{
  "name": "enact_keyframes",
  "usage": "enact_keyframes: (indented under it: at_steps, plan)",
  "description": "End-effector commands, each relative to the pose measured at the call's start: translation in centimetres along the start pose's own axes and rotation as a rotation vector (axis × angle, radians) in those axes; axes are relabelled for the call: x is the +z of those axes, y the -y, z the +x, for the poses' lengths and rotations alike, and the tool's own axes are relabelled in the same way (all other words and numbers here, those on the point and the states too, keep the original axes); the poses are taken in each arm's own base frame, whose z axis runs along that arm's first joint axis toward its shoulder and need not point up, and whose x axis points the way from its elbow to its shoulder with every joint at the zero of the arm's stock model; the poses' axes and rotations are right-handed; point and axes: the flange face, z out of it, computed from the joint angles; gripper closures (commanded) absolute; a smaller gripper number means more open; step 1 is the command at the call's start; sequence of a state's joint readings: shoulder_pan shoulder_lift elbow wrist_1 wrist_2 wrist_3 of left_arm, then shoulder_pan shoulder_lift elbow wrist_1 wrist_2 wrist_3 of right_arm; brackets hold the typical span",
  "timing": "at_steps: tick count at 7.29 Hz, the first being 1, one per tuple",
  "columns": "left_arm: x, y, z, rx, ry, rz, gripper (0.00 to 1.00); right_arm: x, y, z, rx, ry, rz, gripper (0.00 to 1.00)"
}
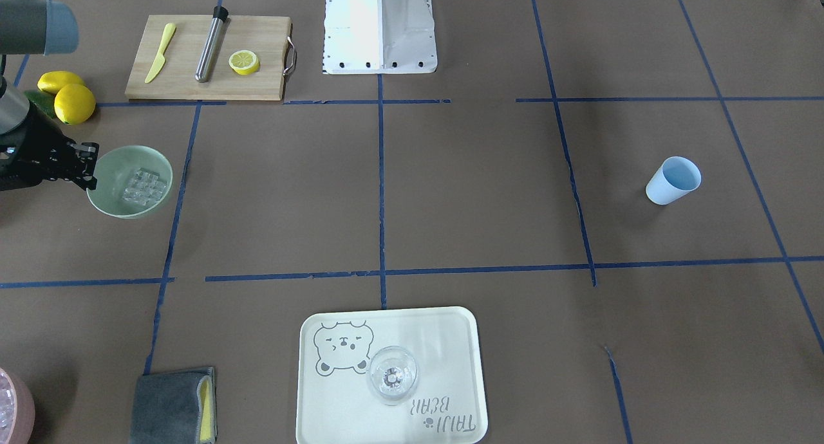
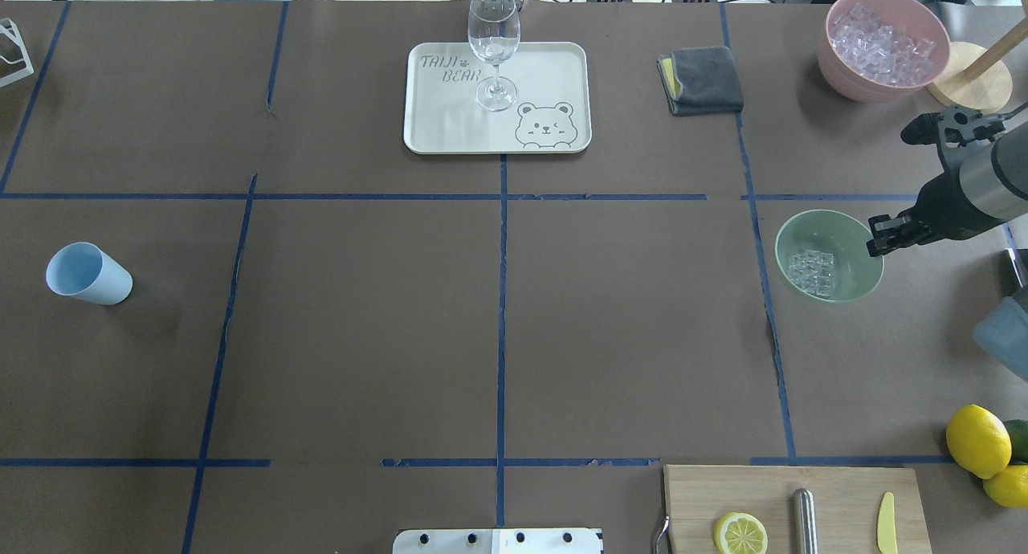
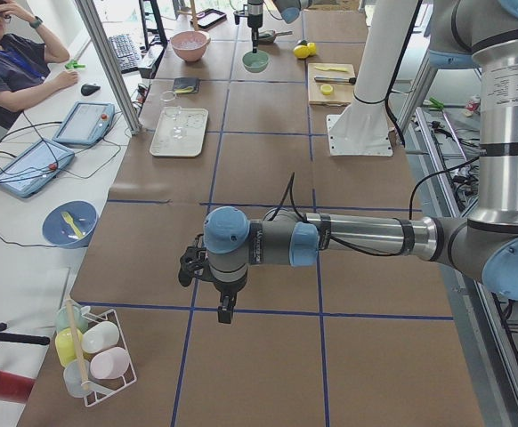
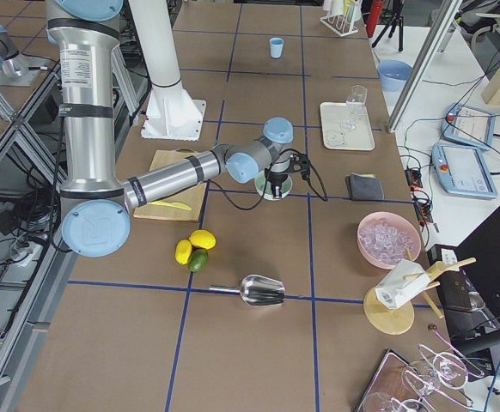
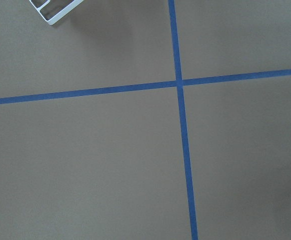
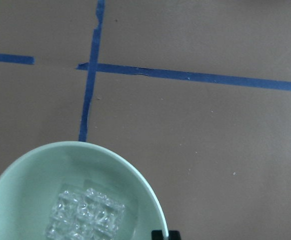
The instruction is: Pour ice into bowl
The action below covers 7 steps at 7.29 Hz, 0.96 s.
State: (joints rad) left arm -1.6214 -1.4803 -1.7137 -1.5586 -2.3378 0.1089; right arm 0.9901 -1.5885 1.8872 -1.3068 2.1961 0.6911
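The pale mint-green bowl (image 1: pixel 145 161) is held above the table by my right gripper at the robot's right side, also in the overhead view (image 2: pixel 843 233) and the right wrist view (image 6: pixel 35 175). The ice (image 1: pixel 143 186) is a cluster of small clear cubes on its floor (image 2: pixel 811 269) (image 6: pixel 85 217). My right gripper (image 1: pixel 92 174) (image 2: pixel 874 241) is at the bowl's outer rim, its fingertips close together on the rim (image 6: pixel 166 234). My left gripper (image 3: pixel 226 311) hangs over bare table far from the bowl; I cannot tell whether it is open or shut.
A pink bowl (image 2: pixel 843 84) of ice stands beyond the mint bowl. A metal scoop (image 4: pixel 259 292) lies near the lemons (image 2: pixel 976 440). A cutting board (image 2: pixel 835 490), a grey cloth (image 2: pixel 703 80), a tray (image 2: pixel 450 128) with a wine glass (image 2: pixel 492 40), and a light blue cup (image 2: pixel 84 274) are around.
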Motion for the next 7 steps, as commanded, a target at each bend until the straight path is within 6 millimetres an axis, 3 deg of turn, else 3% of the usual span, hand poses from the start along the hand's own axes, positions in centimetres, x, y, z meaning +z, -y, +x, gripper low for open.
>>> enact_keyframes:
  at_steps: [1, 7]
  plan:
    - [0.1, 0.2, -0.1, 0.020, 0.002, 0.020, 0.00, 1.6, -0.7, 2.5, 0.029, -0.025, -0.025, 1.00]
    - [0.2, 0.3, 0.0, 0.025, 0.002, 0.022, 0.00, 4.8, -1.4, 6.2, 0.039, 0.042, 0.017, 1.00]
